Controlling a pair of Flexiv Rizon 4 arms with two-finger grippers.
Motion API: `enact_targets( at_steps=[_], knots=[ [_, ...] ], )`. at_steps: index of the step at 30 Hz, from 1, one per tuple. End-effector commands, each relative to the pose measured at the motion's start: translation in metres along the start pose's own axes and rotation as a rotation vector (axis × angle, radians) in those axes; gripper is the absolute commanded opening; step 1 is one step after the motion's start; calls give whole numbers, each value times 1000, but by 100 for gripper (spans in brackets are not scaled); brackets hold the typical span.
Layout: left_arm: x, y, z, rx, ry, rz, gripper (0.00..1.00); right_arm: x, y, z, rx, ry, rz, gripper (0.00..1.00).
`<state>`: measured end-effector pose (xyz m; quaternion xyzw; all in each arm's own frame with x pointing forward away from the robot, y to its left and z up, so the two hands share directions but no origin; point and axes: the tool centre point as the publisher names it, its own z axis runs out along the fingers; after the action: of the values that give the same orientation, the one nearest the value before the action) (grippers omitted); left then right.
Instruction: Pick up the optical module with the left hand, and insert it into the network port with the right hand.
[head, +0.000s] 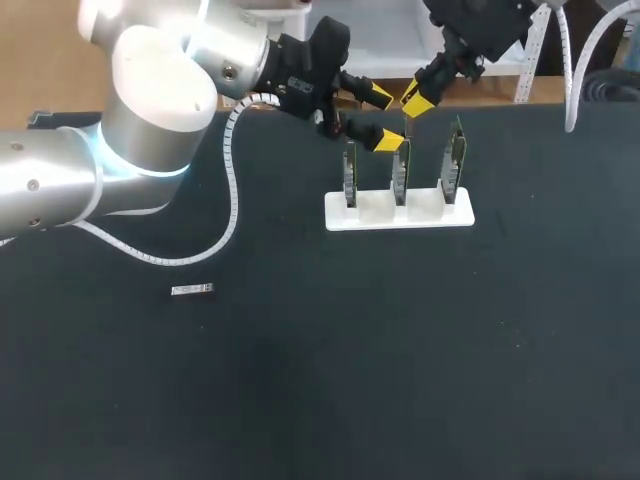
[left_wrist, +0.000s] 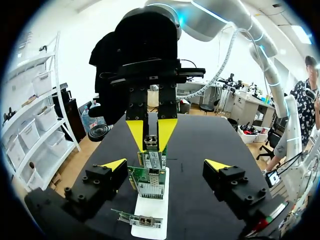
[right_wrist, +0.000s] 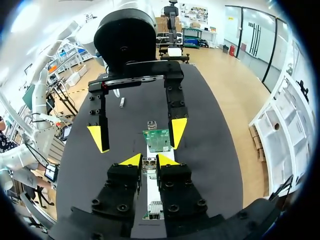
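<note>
Optical module (left_wrist: 151, 143) is in my right gripper (right_wrist: 148, 159), whose two fingers stand close together and pinch it from both sides. It is up over the white stand (head: 400, 215) at the far side of the black table (head: 420, 350), where three green boards (right_wrist: 157, 140) stand up in a row. The module hangs with its long side going down from the fingers. Its low end points at the network port (left_wrist: 155, 161), the small silver box on top of one board. In the left wrist view the low end looks like it meets the port, but I cannot tell if it is in yet. I also cannot tell for sure which of the three boards it is over. What matters most is that the port is right below the module, in line with its long side. So I think the next move is a straight push down with no lean. My right arm has the module. My left gripper (left_wrist: 165, 164) holds nothing. Its fingers are spread wide, one on each side of the row of boards, near the module but not on it. I think it must not bump the boards. A small silver piece (head: 192, 290) lies flat on the table, well apart from the stand, toward my left. It may be another module.
</note>
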<state>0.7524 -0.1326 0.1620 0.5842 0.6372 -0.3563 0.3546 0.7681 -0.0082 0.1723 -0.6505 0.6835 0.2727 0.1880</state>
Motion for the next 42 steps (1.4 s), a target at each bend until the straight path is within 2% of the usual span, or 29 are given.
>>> enact_targets(
  at_steps=[1, 42],
  knots=[
    [0, 1, 0, 3, 3, 0, 100, -2, -4, 0, -7, 0, -3, 0],
    [0, 1, 0, 3, 3, 0, 100, 1, -5, 7, -18, -7, 10, 0]
  ],
)
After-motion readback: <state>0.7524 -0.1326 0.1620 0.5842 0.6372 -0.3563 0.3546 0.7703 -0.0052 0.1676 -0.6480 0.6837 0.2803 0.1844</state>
